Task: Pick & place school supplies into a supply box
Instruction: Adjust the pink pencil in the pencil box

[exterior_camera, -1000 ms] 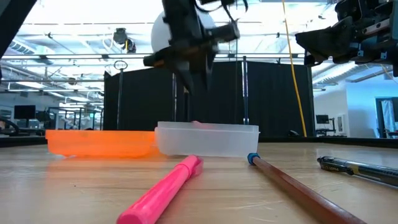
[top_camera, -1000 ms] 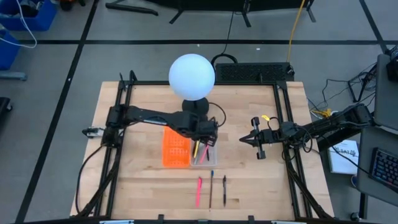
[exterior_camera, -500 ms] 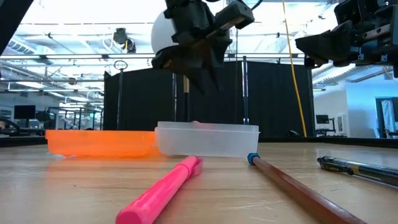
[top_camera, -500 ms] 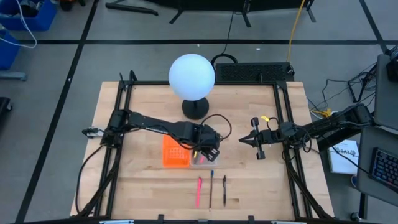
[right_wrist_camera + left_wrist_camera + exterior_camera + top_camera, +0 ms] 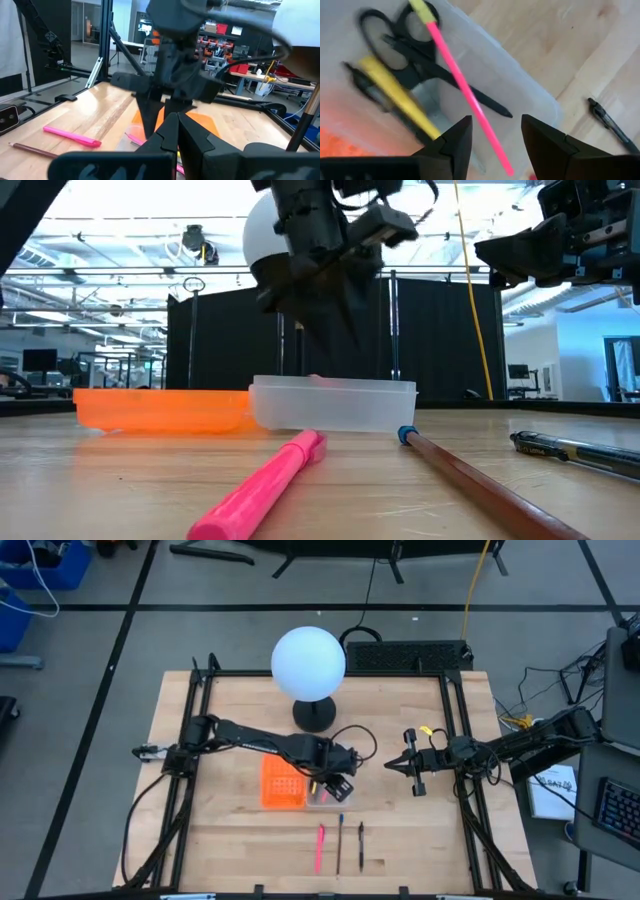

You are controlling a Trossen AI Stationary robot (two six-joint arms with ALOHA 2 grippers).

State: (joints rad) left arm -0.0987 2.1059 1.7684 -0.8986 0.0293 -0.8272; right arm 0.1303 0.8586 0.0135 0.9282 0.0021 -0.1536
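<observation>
Left gripper (image 5: 337, 787) at frame center in the high view, hanging over the clear half of the supply box (image 5: 325, 802); fingers spread apart, nothing between them. Left wrist view confirms: both dark fingers (image 5: 454, 145) at the frame bottom with a gap, clear tray (image 5: 485, 85) directly below.

In the clear tray, per left wrist view: black-handled scissors (image 5: 420, 60) at upper left, blades pointing toward frame center; thin pink pencil (image 5: 465, 95) with a yellow end lying diagonally across the scissors; yellow pen (image 5: 395, 95) at left, partly blurred. Orange perforated half (image 5: 281, 784) joined on the left side of the clear half in the high view.

Still on the table (image 5: 230, 840), lower center of the high view, just below the box: pink marker (image 5: 320, 847), thin pencil with a blue tip (image 5: 339, 842), dark pen (image 5: 361, 845), lying roughly parallel, apart from each other. Low view shows the same three in the foreground: pink marker (image 5: 265, 485), pencil (image 5: 480, 485), dark pen (image 5: 575, 450) at right edge, box (image 5: 335, 402) behind them.

Right gripper (image 5: 399, 764) parked right of center in the high view, well clear of the box, fingers pressed together, holding nothing.

White globe lamp (image 5: 309, 664) at upper center of the table.
</observation>
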